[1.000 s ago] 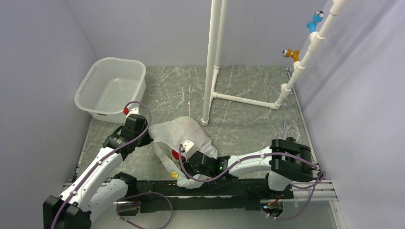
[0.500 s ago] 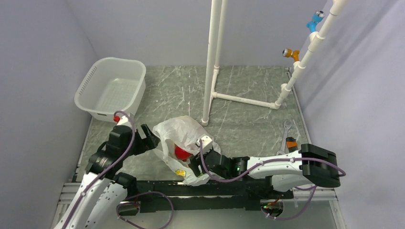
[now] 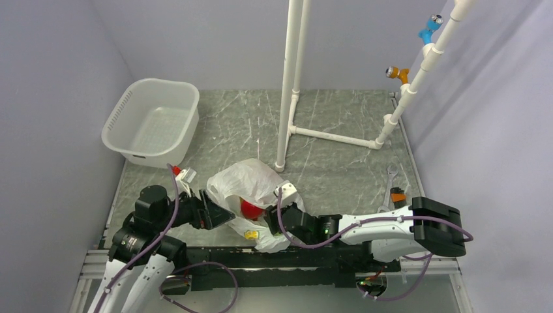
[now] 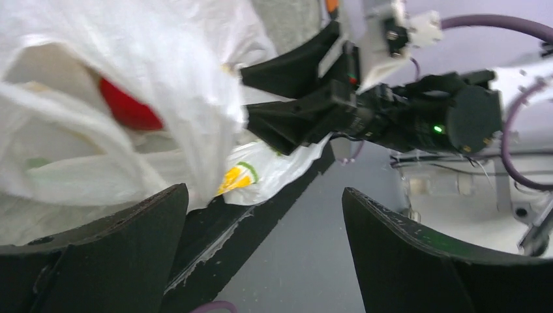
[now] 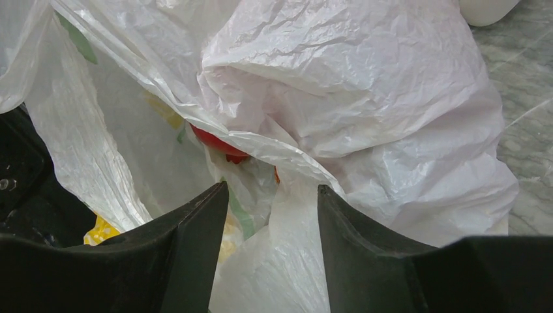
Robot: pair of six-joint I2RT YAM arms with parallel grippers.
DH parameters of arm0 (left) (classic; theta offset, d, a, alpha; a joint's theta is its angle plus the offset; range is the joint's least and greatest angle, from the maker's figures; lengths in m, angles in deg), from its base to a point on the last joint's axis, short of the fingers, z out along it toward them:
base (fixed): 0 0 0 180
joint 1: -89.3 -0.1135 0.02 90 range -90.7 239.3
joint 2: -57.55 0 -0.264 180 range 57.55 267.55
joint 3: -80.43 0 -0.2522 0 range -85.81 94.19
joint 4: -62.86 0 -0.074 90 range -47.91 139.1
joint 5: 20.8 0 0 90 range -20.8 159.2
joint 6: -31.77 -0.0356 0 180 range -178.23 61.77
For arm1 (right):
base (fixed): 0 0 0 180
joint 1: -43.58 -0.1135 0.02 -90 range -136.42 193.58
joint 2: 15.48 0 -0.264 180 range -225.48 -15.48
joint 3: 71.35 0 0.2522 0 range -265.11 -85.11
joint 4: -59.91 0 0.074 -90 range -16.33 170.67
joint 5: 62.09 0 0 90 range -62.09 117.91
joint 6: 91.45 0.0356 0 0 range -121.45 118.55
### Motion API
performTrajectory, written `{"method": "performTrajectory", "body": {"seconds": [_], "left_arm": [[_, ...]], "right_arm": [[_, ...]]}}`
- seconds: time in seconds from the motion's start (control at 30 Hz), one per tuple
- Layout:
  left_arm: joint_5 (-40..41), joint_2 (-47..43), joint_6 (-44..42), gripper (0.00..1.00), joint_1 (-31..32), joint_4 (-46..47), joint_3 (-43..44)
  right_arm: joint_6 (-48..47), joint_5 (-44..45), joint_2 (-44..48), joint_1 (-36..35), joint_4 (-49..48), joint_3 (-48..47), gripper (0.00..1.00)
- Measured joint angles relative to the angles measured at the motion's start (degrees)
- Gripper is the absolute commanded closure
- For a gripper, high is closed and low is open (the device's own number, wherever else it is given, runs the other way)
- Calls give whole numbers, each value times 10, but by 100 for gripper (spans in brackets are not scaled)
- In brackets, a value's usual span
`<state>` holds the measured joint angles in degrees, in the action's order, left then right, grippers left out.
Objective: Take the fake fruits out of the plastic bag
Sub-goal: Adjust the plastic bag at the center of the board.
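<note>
The plastic bag (image 3: 251, 182) lies crumpled at the near middle of the table, mouth toward the arms. One of the fake fruits, a red round one (image 3: 248, 208), shows inside the mouth, and appears in the left wrist view (image 4: 127, 107) and behind film in the right wrist view (image 5: 218, 143). My left gripper (image 3: 218, 215) sits just left of the mouth, jaws wide open (image 4: 264, 191) with nothing between them. My right gripper (image 3: 270, 215) is at the bag's near right side, jaws apart (image 5: 272, 188) with a fold of bag film (image 5: 293, 248) between them.
A white perforated tub (image 3: 151, 120) stands at the back left. A white pipe frame (image 3: 290, 85) rises behind the bag. A wrench (image 3: 391, 179) lies near the right edge. A black rail (image 3: 313, 261) runs along the near edge under the bag.
My left gripper has opened and swung from the bag's left edge down to its near left side. The right gripper shifted right, and the red fruit shows more.
</note>
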<state>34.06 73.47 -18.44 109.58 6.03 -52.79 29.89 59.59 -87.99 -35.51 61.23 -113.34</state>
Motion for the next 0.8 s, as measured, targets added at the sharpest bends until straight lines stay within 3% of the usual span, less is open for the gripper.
{"method": "performTrajectory", "body": {"seconds": [0.13,0.23,0.43,0.53,0.6,0.7,0.8], "left_arm": [[-25,0,14,12,26,45,1],[-2,28,17,18,88,69,3],[189,172,21,27,307,110,24],[290,228,13,41,390,145,36],[356,258,10,41,417,148,48],[439,294,12,32,424,150,53],[484,310,18,31,424,161,31]], "right_arm": [[0,2,0,0,4,-6,49],[0,2,0,0,4,-7,51],[6,2,0,0,7,-7,60],[12,2,1,0,16,-7,63],[14,3,7,0,22,-7,64],[17,10,24,0,26,-6,63],[28,30,37,2,33,-6,56]]}}
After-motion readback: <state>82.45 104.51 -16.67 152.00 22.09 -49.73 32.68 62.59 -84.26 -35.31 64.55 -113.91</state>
